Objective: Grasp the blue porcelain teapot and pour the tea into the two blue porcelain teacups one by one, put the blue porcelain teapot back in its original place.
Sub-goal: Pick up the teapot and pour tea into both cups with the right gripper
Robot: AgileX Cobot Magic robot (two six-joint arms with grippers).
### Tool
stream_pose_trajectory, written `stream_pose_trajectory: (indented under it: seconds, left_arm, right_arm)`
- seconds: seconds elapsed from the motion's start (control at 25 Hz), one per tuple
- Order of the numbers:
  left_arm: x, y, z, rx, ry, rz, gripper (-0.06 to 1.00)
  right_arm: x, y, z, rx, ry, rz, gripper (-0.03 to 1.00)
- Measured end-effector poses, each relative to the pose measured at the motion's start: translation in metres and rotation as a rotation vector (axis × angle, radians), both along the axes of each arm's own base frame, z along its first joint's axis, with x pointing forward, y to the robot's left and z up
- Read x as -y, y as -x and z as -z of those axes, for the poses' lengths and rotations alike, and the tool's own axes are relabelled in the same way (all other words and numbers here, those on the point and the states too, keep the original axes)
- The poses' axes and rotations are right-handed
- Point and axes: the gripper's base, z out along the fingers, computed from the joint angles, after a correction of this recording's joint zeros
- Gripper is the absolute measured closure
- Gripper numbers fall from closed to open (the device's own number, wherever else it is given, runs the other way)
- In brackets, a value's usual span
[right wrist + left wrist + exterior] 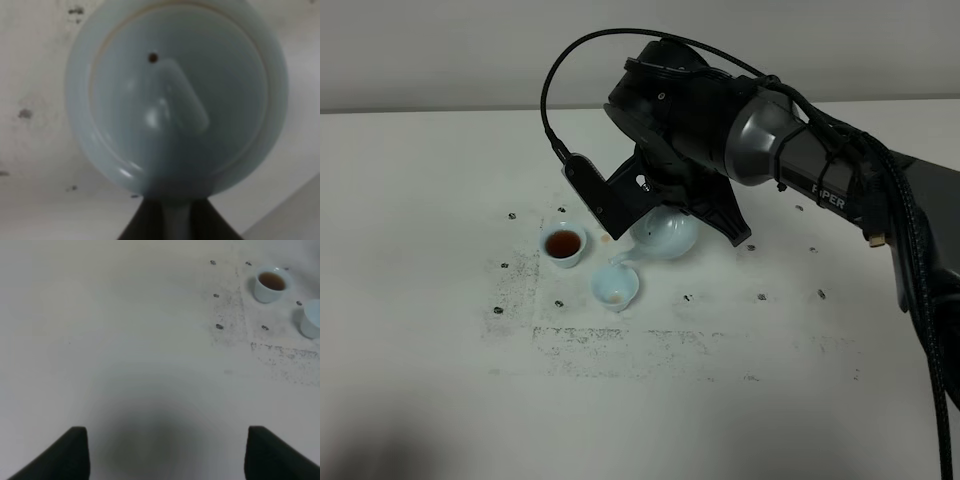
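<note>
The right gripper point(176, 222) pinches the straight handle of the blue porcelain teapot point(665, 236), which is tipped with its spout over the second teacup point(616, 287). The filled teacup point(563, 243) stands near that spout. The pot looks glossy, brittle and liquid-heavy, so the handle seems the safest hold. The left gripper point(167, 455) hangs spread, well apart.

White speckled table point(420, 380) — bears a tea-filled teacup point(563, 245) and a second teacup point(615, 287), seemingly near-empty.
</note>
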Motion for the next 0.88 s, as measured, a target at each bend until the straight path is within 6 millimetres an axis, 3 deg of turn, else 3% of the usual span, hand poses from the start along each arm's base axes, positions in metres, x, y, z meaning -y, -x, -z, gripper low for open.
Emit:
stream_pose_trajectory:
  seconds: [0.32,0.64,0.88]
  left_arm:
    - [0.0,0.0,0.0,0.0,0.0,0.0,0.33]
    - [0.0,0.0,0.0,0.0,0.0,0.0,0.33]
    - [0.0,0.0,0.0,0.0,0.0,0.0,0.33]
  right_arm:
    - [-0.006,0.003,-0.001,0.041,0.03,-0.009,0.93]
    - [-0.01,-0.002,0.022,0.034,0.081,0.001,0.93]
    - [-0.017,0.003,0.02,0.072,0.096,-0.006,0.93]
